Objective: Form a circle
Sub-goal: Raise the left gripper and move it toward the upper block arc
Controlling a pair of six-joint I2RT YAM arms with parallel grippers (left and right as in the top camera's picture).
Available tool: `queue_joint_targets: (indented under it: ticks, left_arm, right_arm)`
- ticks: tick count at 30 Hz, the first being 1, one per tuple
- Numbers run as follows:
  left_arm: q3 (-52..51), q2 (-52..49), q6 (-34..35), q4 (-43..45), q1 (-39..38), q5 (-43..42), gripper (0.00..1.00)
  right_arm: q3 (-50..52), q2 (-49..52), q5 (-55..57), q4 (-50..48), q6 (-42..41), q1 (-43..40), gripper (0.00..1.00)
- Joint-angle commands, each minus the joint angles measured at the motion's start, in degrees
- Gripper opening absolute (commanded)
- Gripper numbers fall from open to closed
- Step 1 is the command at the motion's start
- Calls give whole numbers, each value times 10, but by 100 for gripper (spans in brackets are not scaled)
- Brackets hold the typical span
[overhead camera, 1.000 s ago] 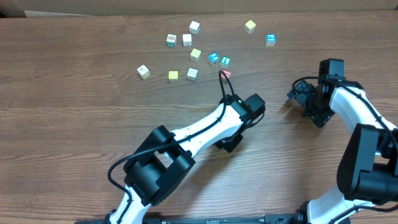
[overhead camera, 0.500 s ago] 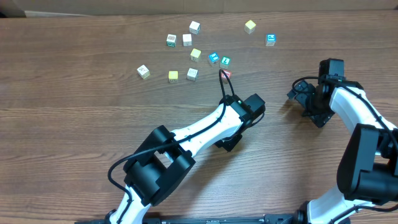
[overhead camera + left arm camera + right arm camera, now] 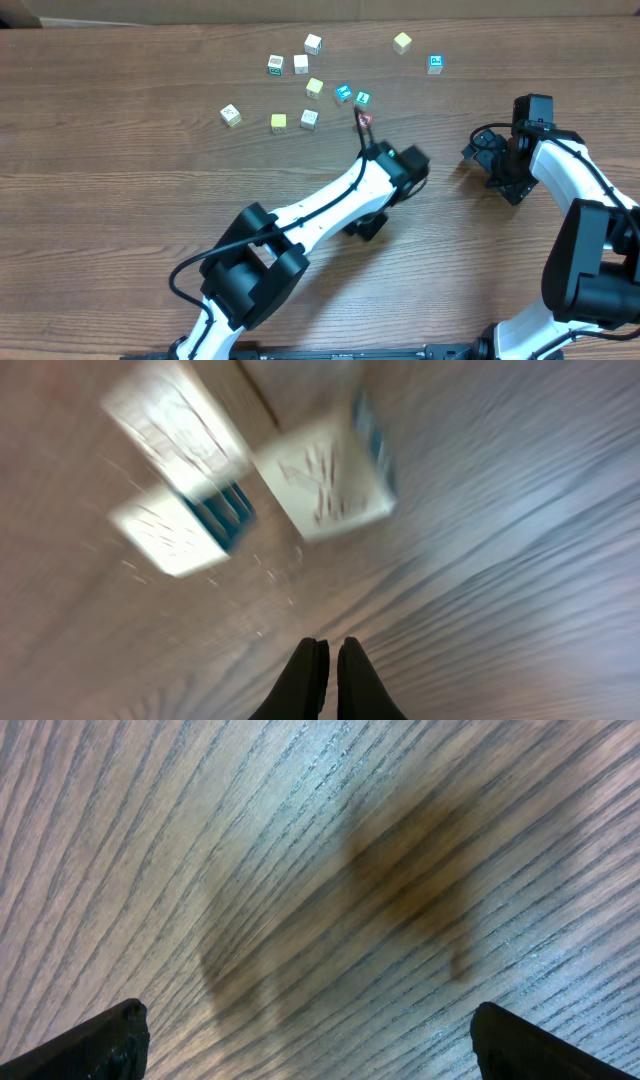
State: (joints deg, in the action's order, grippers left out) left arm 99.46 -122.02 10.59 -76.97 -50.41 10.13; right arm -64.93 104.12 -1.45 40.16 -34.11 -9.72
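Observation:
Small wooden cubes lie scattered at the table's far side, and no circle shows among them. They include cream cubes [image 3: 301,64], yellow cubes [image 3: 315,87], blue-faced cubes [image 3: 344,93] and a red-faced cube [image 3: 365,119]. My left arm's wrist [image 3: 400,167] hovers just on the near side of the red-faced cube and hides its fingertips from above. In the blurred left wrist view the left gripper [image 3: 328,650] is shut on nothing, with pale blue-sided cubes [image 3: 330,470] ahead of it. The right gripper [image 3: 490,170] [image 3: 310,1012] stands wide open over bare wood at the right.
A yellow cube [image 3: 402,42] and a blue-faced cube [image 3: 435,63] sit apart at the back right. A cream cube [image 3: 231,115] lies furthest left. The brown wooden table [image 3: 120,200] fills the view. A cable [image 3: 360,140] loops from the left wrist toward the cubes.
The left arm's wrist has shifted a little toward the cubes, and its camera view is motion-blurred. The right arm and the cubes have not moved.

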Motion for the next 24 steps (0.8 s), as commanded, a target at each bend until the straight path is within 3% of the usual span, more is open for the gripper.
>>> queue_joint_targets:
  ticks: [1, 8, 16, 18, 20, 23, 24]
  left_arm:
    - [102, 3, 14, -16, 10, 2, 4]
    - [241, 3, 78, -10, 69, 3, 4]
    - [254, 3, 83, 2, 137, -27, 4]
    - [254, 3, 83, -8, 143, -32, 8]
    - [252, 3, 71, -5, 146, -26, 27]
    - [252, 3, 66, 19, 151, -16, 31]
    - [252, 3, 65, 27, 153, -16, 41]
  right_arm:
    - [-10, 1, 3, -1, 1, 0, 100]
    - [-10, 1, 3, -1, 1, 0, 100]
    - [-10, 1, 3, -1, 1, 0, 100]
    - [-10, 1, 3, -1, 1, 0, 100]
    - [-10, 1, 3, -1, 1, 0, 100]
    - [-10, 1, 3, -1, 1, 0, 100]
    - [-10, 1, 3, -1, 1, 0, 100]
